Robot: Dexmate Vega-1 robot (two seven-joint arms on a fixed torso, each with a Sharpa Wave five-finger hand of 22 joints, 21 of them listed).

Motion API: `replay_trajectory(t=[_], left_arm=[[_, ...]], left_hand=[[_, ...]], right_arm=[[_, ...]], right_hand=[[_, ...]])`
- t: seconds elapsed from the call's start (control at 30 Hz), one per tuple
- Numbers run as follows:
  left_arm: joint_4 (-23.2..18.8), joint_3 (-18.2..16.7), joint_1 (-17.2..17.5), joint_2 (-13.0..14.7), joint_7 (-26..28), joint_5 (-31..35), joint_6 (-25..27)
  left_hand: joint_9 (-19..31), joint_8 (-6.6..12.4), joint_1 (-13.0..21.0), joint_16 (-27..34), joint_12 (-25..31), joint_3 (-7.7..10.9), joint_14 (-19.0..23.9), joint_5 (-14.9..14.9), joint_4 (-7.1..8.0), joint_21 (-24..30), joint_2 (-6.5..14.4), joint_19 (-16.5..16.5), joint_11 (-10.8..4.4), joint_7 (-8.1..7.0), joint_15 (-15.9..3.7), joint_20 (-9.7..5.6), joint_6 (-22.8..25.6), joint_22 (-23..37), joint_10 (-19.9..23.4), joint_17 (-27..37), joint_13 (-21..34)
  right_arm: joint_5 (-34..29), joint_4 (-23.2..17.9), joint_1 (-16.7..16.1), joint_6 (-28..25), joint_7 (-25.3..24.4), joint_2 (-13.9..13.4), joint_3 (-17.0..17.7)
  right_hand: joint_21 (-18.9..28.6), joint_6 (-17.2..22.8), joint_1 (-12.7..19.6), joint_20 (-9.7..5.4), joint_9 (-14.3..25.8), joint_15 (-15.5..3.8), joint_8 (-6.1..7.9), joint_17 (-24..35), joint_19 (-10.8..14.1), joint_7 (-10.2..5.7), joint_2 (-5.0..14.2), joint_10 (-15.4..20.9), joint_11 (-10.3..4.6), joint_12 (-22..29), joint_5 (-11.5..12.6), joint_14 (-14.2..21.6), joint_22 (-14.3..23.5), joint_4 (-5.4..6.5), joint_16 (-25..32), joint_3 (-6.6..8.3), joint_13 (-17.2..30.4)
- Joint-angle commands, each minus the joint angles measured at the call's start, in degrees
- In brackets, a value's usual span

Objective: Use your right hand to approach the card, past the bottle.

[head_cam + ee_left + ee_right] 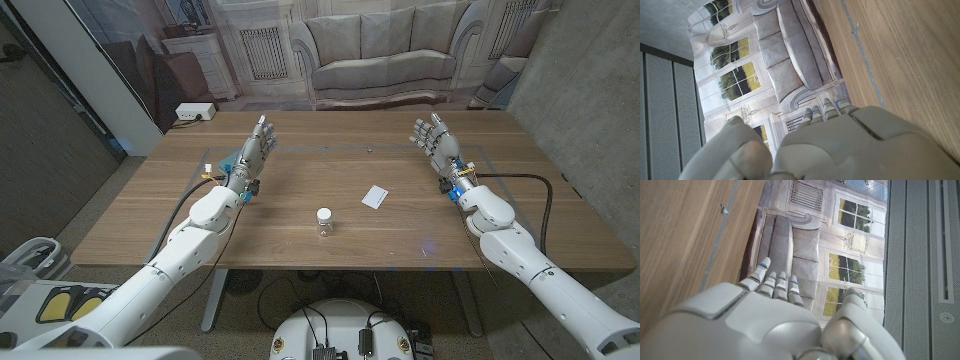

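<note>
Basically nothing was done yet: the right hand [433, 137] sat well away from the card [376, 196], out toward the far right of the table [300, 170], fingers spread and holding nothing, so the whole approach was left to do. The card lay flat just beyond and to the right of the bottle [324, 221], which stood upright with a white cap, and I couldn't tell whether anything was inside it. The left hand [256, 146] was well off to the bottle's far left, fingers apart and empty too.
</note>
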Motion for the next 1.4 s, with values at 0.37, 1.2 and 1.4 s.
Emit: replay_trajectory(t=[0.37, 1.2, 1.4], left_arm=[[1.46, -0.66, 1.14, 0.91, -3.25, -1.58, -1.44], [-0.24, -0.81, 1.49, 1.99, -2.92, -0.84, -1.05], [-0.08, -0.67, 1.25, 1.8, -2.97, -0.84, -0.97]], left_hand=[[0.23, 0.28, 0.38, 0.26, 0.52, -0.13, 0.32, 0.44, -0.29, 0.36, 0.29, 0.2, 0.17, -0.04, 0.22, -1.12, 0.41, 0.26, 0.57, 0.23, 0.23], [0.24, 0.5, 0.61, 0.13, 0.42, -0.35, 0.38, 0.54, -0.42, 0.11, 0.58, -0.33, -0.12, -0.39, 0.23, 0.19, 1.6, 0.28, 0.75, 0.24, 0.23], [0.24, 0.51, 0.66, 0.14, 0.4, -0.38, 0.44, 0.55, -0.45, 0.1, 0.65, -0.36, -0.09, -0.43, 0.21, 0.28, 1.76, 0.28, 0.76, 0.24, 0.23]], right_arm=[[-3.5, -4.42, -3.11, 3.57, -2.03, -0.74, 0.07], [-7.53, -6.94, -3.48, 5.85, -3.57, -1.21, -0.29], [-9.39, -7.94, -3.68, 5.77, -3.71, -2.69, -0.08]], right_hand=[[-0.63, 0.68, 0.44, -2.18, 0.29, 0.13, -0.07, 0.08, 1.07, -0.15, 0.1, 1.31, -0.44, 0.01, 0.01, 1.67, 0.24, -0.51, 0.34, 0.02, 0.14], [-2.59, 6.91, -0.04, -0.4, 0.55, -0.94, 1.51, 0.61, 3.75, -3.81, 0.78, 8.93, -1.57, 2.26, 0.09, 7.88, 0.5, -0.69, 1.28, -0.18, 0.91], [-3.59, 7.11, 0.25, -0.29, 0.62, -0.6, 1.35, 0.53, 2.62, -3.92, 0.78, 8.06, -1.49, 1.79, 0.08, 6.18, 0.49, -0.98, 0.3, -0.12, 0.94]])
